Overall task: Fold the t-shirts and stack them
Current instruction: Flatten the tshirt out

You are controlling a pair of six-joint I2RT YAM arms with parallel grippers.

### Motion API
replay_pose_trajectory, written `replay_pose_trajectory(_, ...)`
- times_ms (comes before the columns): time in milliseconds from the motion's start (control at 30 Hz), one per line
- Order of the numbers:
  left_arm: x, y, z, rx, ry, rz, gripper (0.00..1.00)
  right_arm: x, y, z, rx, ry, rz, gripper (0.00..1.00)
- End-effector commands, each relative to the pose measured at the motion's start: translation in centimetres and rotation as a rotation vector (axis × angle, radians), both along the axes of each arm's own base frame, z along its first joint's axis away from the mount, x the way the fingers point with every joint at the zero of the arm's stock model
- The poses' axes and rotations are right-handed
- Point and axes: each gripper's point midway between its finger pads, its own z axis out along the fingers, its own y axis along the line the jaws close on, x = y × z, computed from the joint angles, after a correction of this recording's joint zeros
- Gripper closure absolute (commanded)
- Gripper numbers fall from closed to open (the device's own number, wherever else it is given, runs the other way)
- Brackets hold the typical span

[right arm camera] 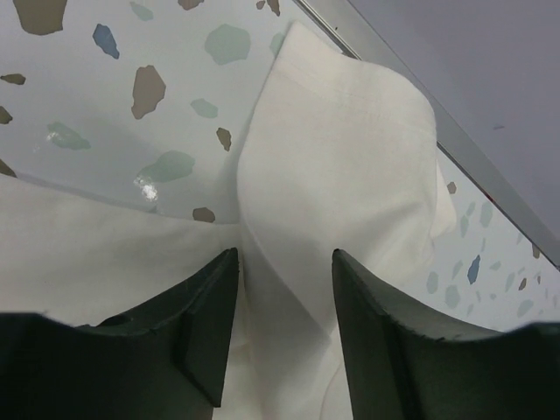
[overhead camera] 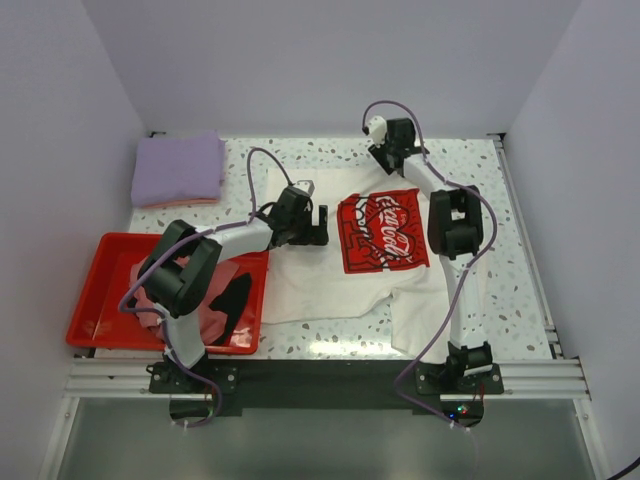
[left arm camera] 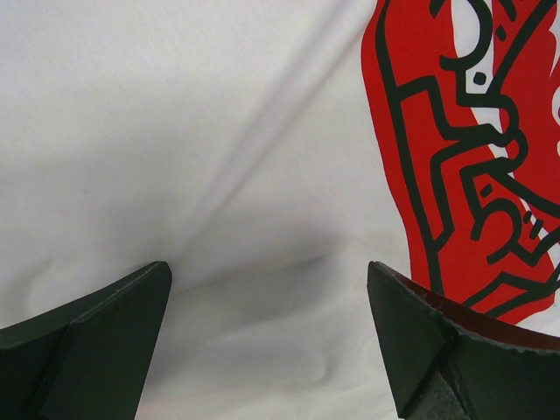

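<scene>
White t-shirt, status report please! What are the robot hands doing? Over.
Left hand open, over white t-shirt beside red print. Right hand astride far fold, grip unclear. Shirt not yet folded.

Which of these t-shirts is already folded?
The lavender t-shirt at the far left corner, a neat rectangle. The cream-white t-shirt lies spread out; the pink t-shirt and black t-shirt sit crumpled in the red tray.
</scene>
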Motion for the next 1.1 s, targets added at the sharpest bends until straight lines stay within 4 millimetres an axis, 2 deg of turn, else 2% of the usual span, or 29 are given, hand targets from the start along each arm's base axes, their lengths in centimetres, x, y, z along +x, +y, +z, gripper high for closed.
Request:
replay_pose_trajectory(0, -3.4, 2.1, -3.9, 0.072, 0.157, 0.013, 0.00, 1.9, -0.6, 3.0, -0.026, -0.106, -0.030, 0.51)
replay_pose_trajectory(67, -3.5, 2.2, -4.1, 0.075, 0.164, 0.014, 0.00, 2.1, -1.0, 3.4, -0.025, -0.124, -0.056, 0.60)
replay_pose_trajectory(200, -3.6, 2.4, -4.2, 0.081, 0.167, 0.017, 0.00, 2.9, -1.8, 5.6, -0.021, -0.193, -0.116, 0.75)
replay_pose_trajectory(233, -3.7, 2.4, -4.2, 0.081, 0.169, 0.017, 0.00, 3.0, -1.8, 5.9, -0.016, -0.200, -0.128, 1.00)
replay_pose_trajectory(300, -3.7, 2.6, -4.3, 0.089, 0.171, 0.022, 0.00, 3.3, -2.7, 6.7, -0.022, -0.235, -0.174, 1.00)
replay_pose_trajectory(433, -3.9, 2.9, -4.4, 0.096, 0.174, 0.030, 0.00, 3.3, -3.4, 7.1, -0.005, -0.246, -0.215, 1.00)
replay_pose_trajectory(533, -4.2, 3.1, -4.5, 0.102, 0.180, 0.035, 0.00, 3.4, -4.8, 7.4, 0.007, -0.258, -0.261, 1.00)
replay_pose_trajectory(700, -4.5, 3.4, -4.5, 0.109, 0.188, 0.042, 0.00, 3.6, -8.9, 7.8, 0.040, -0.280, -0.378, 1.00)
replay_pose_trajectory(767, -4.5, 3.4, -4.6, 0.108, 0.190, 0.044, 0.00, 3.7, -10.9, 6.9, 0.071, -0.266, -0.428, 1.00)
replay_pose_trajectory(800, -4.6, 3.5, -4.6, 0.109, 0.193, 0.045, 0.00, 3.9, -11.6, 7.2, 0.084, -0.277, -0.447, 1.00)
replay_pose_trajectory(900, -4.6, 3.5, -4.6, 0.109, 0.192, 0.048, 0.00, 4.1, -14.2, 6.2, 0.100, -0.274, -0.496, 1.00)
replay_pose_trajectory(1033, -4.4, 3.1, -4.3, 0.092, 0.188, 0.039, 0.00, 4.4, -16.5, 4.8, 0.082, -0.278, -0.524, 1.00)
replay_pose_trajectory(1067, -4.4, 3.0, -4.3, 0.092, 0.188, 0.037, 0.00, 4.5, -16.4, 4.6, 0.081, -0.278, -0.522, 1.00)
